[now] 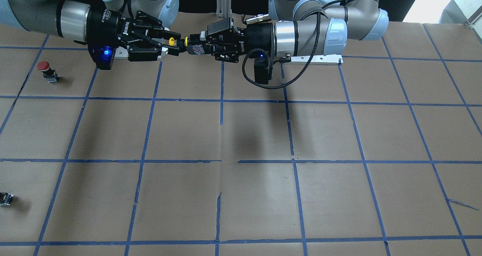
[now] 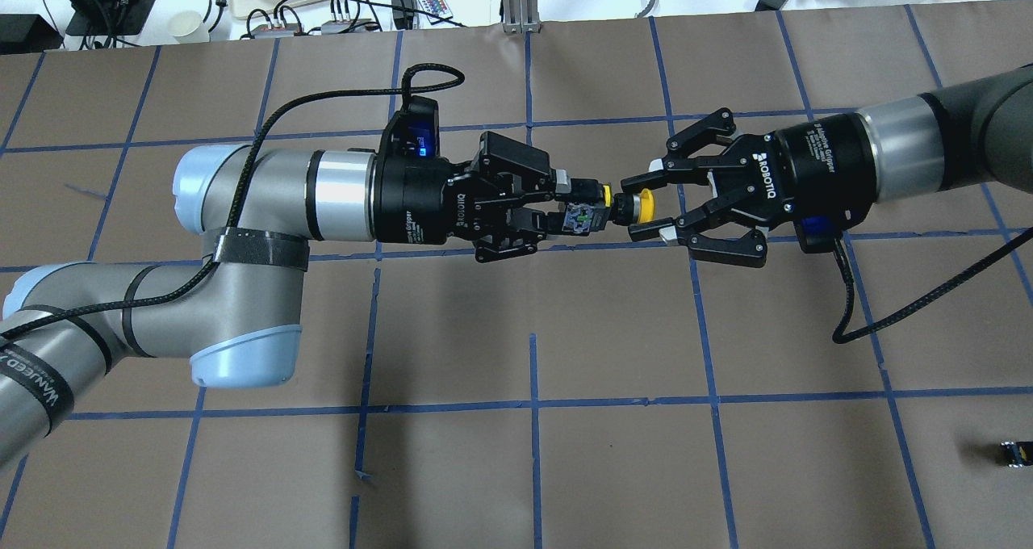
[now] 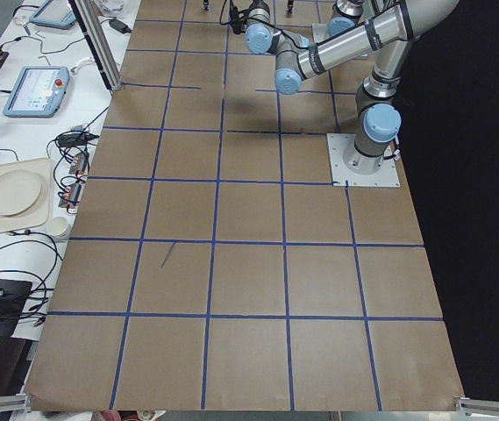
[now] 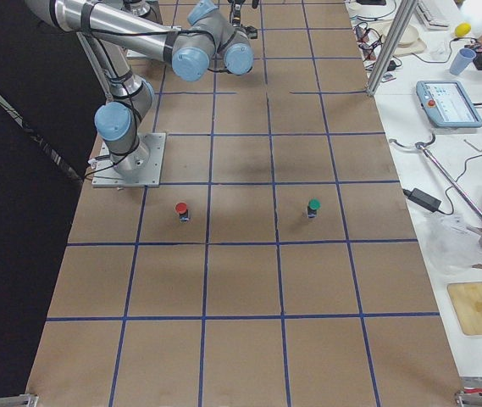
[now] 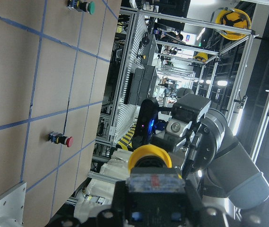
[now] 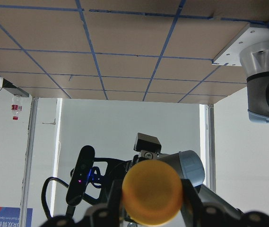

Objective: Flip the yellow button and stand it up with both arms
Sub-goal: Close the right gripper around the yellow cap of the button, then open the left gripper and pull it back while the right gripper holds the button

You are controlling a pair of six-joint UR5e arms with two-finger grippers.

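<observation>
Looking down from over the robot's shoulders, the nearest thing to me is the left arm (image 2: 242, 210). It enters at 8 o'clock and stretches level toward the middle of the brown, blue-taped table (image 2: 613, 468). Its left gripper (image 2: 567, 203) is clamped on the black and grey body of the yellow button (image 2: 613, 207) — the button is up in the air above the table, lying on its side, with the round yellow cap pointing to 3 o'clock. Meeting it from 3 o'clock is the right arm (image 2: 928, 153). The right gripper (image 2: 643, 207) is spread wide: its fingers (image 2: 637, 182) sit at 12 and 6 o'clock of the cap, just beside it with a small gap on each side, so it has hold of nothing. From the camera facing the robot, I see a red button (image 1: 44, 68) standing on the table toward 8 o'clock of the two grippers, well apart from them. From the table's right end, a green button (image 4: 313, 206) stands upright at 3 o'clock of the red one, farther from the robot. Farthest off — at 12 o'clock in the overhead view — cables (image 2: 355, 0) lie past the table's edge.
</observation>
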